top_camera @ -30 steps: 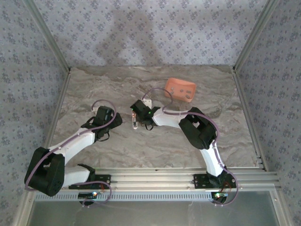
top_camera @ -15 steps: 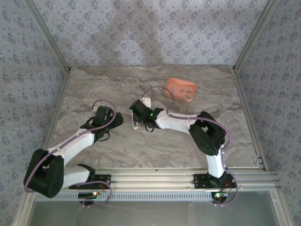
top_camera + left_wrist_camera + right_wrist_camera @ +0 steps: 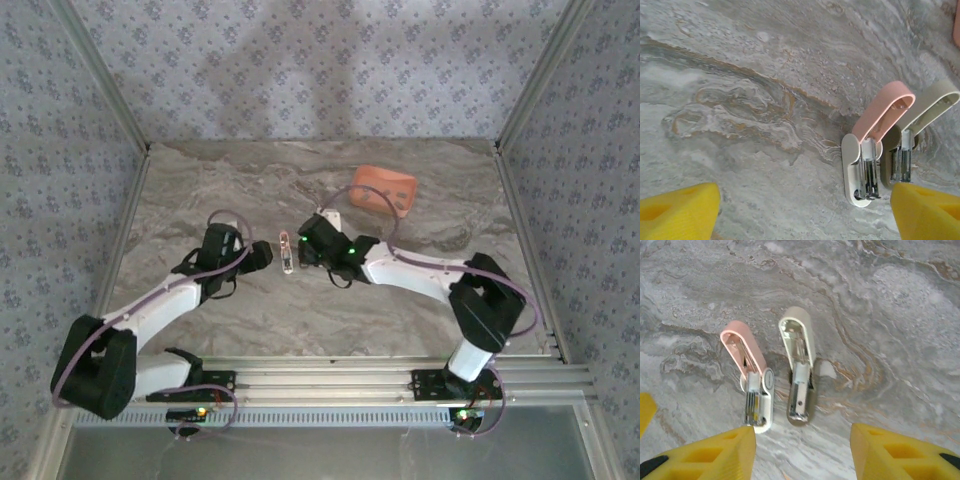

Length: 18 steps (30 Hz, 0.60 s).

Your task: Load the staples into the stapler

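Observation:
The stapler (image 3: 287,252) lies on the marble table between my two grippers, its pale pink lid (image 3: 885,112) swung up off the white base (image 3: 852,167). Its metal rail (image 3: 754,407) is exposed, and a short brownish strip in it looks like the staples, though I cannot tell for sure. My left gripper (image 3: 262,256) stands just left of the stapler, its yellow fingers (image 3: 680,210) wide apart with nothing between them. My right gripper (image 3: 305,248) sits just right of it, open, with bare table between its fingers (image 3: 705,455).
A second small stapler-like piece (image 3: 799,375), cream and olive with a metal inside, lies hinged open right beside the pink one. The salmon-orange tray (image 3: 383,190) stands at the back right. Patterned walls close in the table on three sides.
My right gripper has drawn back to the right off the stapler and its jaws have widened; that arm's elbow swung outward. My left gripper has slid right, closer to the stapler.

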Tool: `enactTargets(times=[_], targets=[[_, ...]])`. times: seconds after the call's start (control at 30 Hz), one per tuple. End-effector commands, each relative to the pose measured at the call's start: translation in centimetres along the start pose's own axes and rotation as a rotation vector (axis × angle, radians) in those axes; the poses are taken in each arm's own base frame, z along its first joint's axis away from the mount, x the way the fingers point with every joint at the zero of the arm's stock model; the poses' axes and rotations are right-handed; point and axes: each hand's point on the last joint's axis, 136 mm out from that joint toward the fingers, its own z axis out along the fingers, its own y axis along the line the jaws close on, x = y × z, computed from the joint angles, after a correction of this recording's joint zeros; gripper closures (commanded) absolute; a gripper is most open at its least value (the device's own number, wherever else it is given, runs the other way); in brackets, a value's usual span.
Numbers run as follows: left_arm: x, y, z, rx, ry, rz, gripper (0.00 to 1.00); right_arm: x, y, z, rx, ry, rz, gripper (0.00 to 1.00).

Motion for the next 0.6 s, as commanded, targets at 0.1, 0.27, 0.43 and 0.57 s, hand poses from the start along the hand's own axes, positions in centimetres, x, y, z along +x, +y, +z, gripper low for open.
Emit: enactTargets(times=[0.1,0.27,0.43,0.57], targets=[[0.3,-3.8,2.2,0.024,0.114,0.131,0.16,-0.7,-3.8,-1.1,-0.054,0.017,0.067,0.47],[1.1,-4.9,4.1,-0.052,0.185,0.197,0.23,-1.0,-6.1,-0.8,-0.081,0.008,0.103,0.48],[1.3,-4.1,4.7,-0.153,0.233,0.249,0.31,0.1,-7.1,-0.7,-0.099,0.012,0.116,0.48],[1.4,-4.4,5.0,-0.157,0.241,0.252,0.33,0.6,-7.8,-0.6,-0.101,0.019,0.13,0.48]])
